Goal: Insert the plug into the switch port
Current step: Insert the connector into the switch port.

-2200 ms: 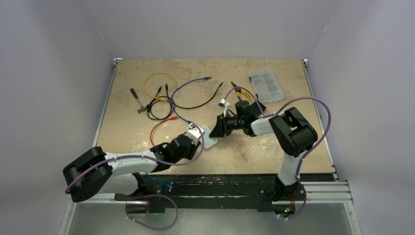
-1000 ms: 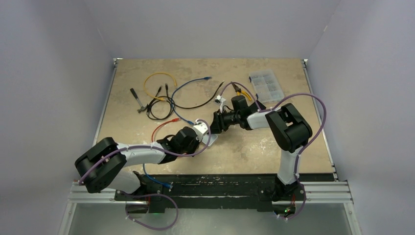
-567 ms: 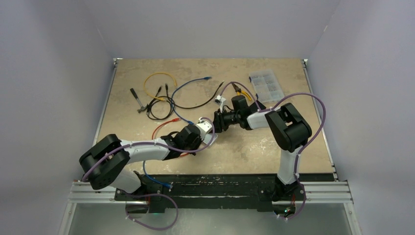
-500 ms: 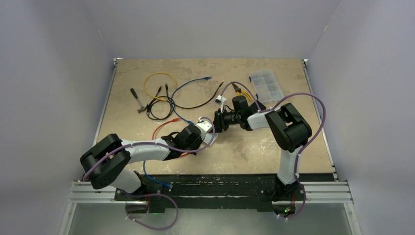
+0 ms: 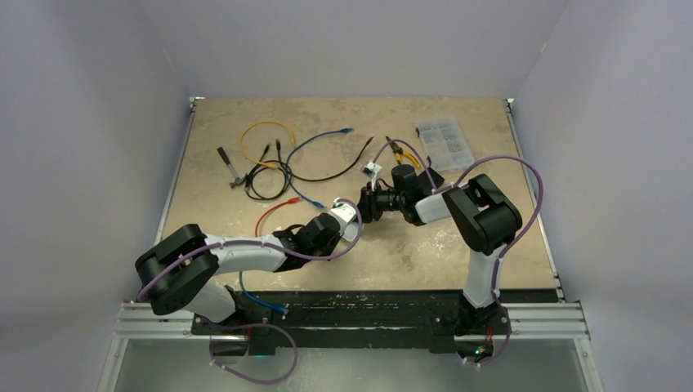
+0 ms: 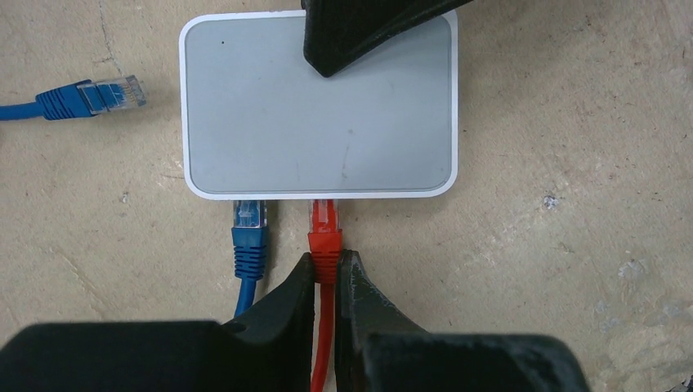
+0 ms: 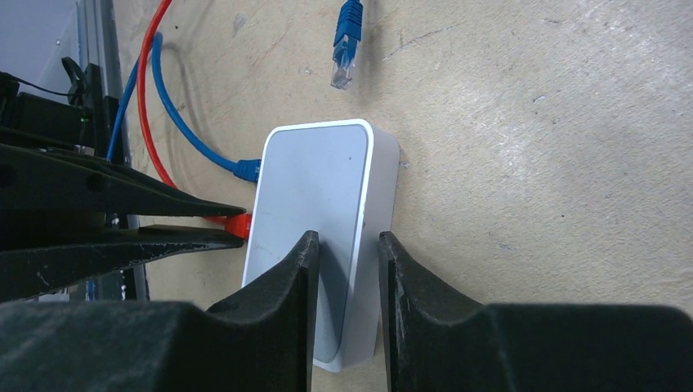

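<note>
Your left gripper pinches the plug at its stiff back end, smart since the cable is floppy; right gripper at the switch, closed on it.

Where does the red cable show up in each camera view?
Top external: red cable arcs left of the left claw.
Left wrist: bottom centre, pinched in that claw.
Right wrist: left of centre, between that claw's tips.
Shared landmark: the left claw gripping it.
</note>
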